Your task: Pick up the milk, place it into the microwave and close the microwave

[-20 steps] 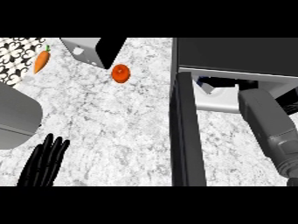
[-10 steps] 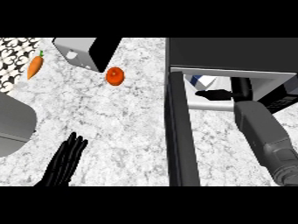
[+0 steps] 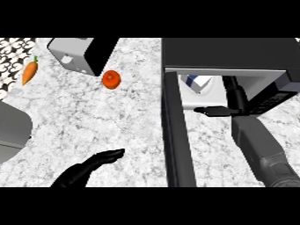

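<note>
Marbled grey-white surface (image 3: 81,114), patterned tile at its far left corner.

Item 1: microwave (image 3: 230,52), dark-topped, at the far right. Its door (image 3: 178,145) stands swung out toward the viewer and is seen edge-on as a dark upright bar.

Item 2: milk (image 3: 196,82), a white carton with a blue mark, upright inside the microwave's pale cavity, toward its left side.

Item 3: right hand (image 3: 234,99), reached into the cavity just right of the milk. The fingers run straight inward and the thumb sticks out leftward below the carton. It looks spread, not wrapped round the milk, though contact cannot be ruled out. The grey right forearm (image 3: 266,154) slants up from the lower right edge.

Item 4: left hand (image 3: 90,167), low at the left. Fingers are extended and held together, pointing up-right, over bare surface and holding nothing.

Item 5: sundries, untouched: carrot (image 3: 29,72), round red fruit (image 3: 111,79), and a grey-and-black box (image 3: 81,55) at the far edge.

Status, by judgement: picking up and placing appear done. Remaining steps are to draw the right hand clear of the cavity and swing the door shut.
</note>
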Robot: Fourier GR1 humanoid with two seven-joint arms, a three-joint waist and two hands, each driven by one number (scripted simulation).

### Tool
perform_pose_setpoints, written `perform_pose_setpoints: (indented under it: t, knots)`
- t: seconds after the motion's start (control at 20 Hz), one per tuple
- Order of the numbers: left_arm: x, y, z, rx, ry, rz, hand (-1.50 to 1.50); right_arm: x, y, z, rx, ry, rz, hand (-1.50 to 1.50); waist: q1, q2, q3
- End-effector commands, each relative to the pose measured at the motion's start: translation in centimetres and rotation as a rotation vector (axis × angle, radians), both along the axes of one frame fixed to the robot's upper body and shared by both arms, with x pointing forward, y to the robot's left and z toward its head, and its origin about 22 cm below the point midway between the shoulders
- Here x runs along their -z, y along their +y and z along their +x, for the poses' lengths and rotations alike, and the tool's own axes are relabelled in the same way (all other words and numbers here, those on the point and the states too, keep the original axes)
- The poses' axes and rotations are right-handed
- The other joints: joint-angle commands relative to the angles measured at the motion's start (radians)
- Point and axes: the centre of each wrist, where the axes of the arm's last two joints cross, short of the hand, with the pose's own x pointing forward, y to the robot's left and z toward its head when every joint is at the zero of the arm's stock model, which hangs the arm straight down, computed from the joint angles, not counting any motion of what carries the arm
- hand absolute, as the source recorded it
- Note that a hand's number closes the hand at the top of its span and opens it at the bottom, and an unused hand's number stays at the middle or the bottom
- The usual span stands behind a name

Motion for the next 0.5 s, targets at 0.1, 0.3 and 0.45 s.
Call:
perform_pose_setpoints:
  t: [0.1, 0.3, 0.45]
  knots:
    - [0.2, -1.4, 2.7, 0.062, -0.014, 0.098, 1.50, 4.1, -2.8, -4.8, -0.016, -0.014, 0.014, -1.50, -0.047, -0.009, 0.000]
    - [3.0, -4.3, 1.5, 0.092, 0.057, 0.086, 1.50, 4.2, -1.5, -5.2, -0.054, 0.008, 0.017, -1.50, -0.049, -0.015, -0.001]
    - [2.8, -3.6, 3.9, 0.088, 0.033, 0.154, 1.50, 4.9, -4.3, -7.7, -0.059, 0.004, 0.014, -1.50, -0.056, -0.015, -0.001]
